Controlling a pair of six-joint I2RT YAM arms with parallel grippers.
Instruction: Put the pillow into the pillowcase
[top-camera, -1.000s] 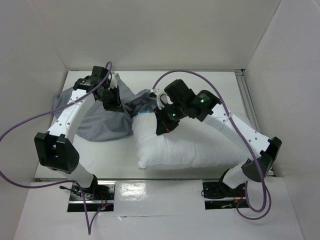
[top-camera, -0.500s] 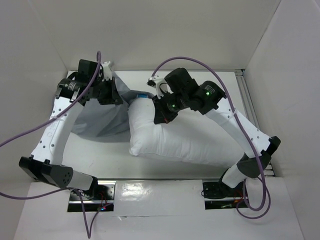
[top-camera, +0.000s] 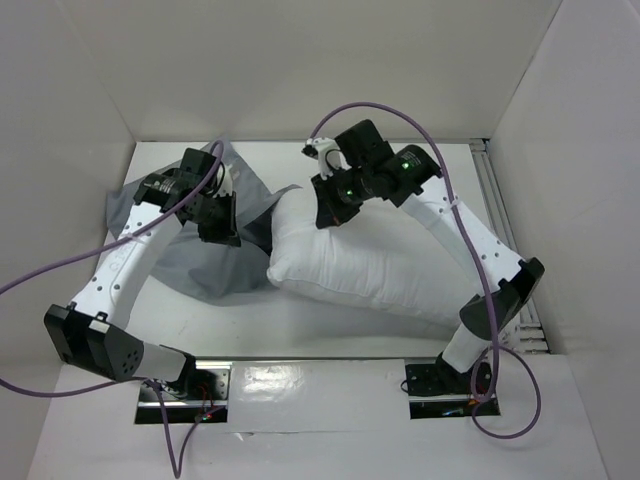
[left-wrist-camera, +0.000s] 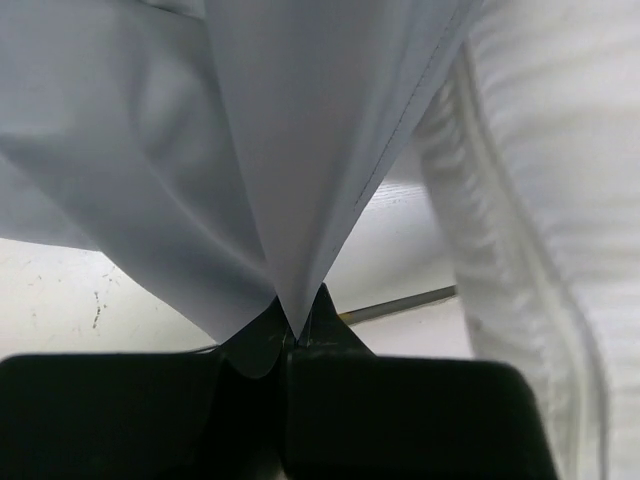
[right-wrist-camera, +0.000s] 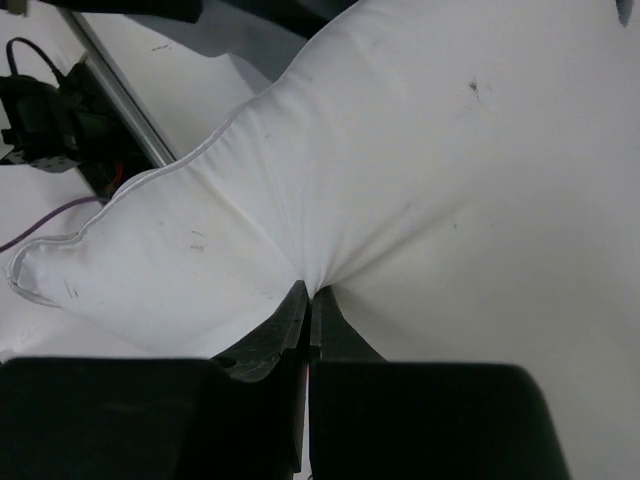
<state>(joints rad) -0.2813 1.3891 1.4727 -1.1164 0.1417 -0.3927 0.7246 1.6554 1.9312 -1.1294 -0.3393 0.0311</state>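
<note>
The white pillow (top-camera: 370, 270) lies slanted across the table's middle, its far left corner raised. My right gripper (top-camera: 330, 212) is shut on a pinch of the pillow's fabric near that corner; the pinch shows in the right wrist view (right-wrist-camera: 312, 290) on the pillow (right-wrist-camera: 430, 170). The blue-grey pillowcase (top-camera: 190, 262) lies at the left, one edge lifted. My left gripper (top-camera: 222, 222) is shut on that pillowcase edge, seen as a taut fold (left-wrist-camera: 300, 180) rising from the left gripper (left-wrist-camera: 298, 322). The pillow's seamed side (left-wrist-camera: 560, 200) is right beside it.
White walls enclose the table on the left, back and right. A metal rail (top-camera: 497, 215) runs along the right edge. Purple cables loop over both arms. The arm bases (top-camera: 180, 385) stand at the near edge.
My right gripper has moved the pillow's corner back. My left gripper has come forward with the pillowcase edge, and the case now lies flatter.
</note>
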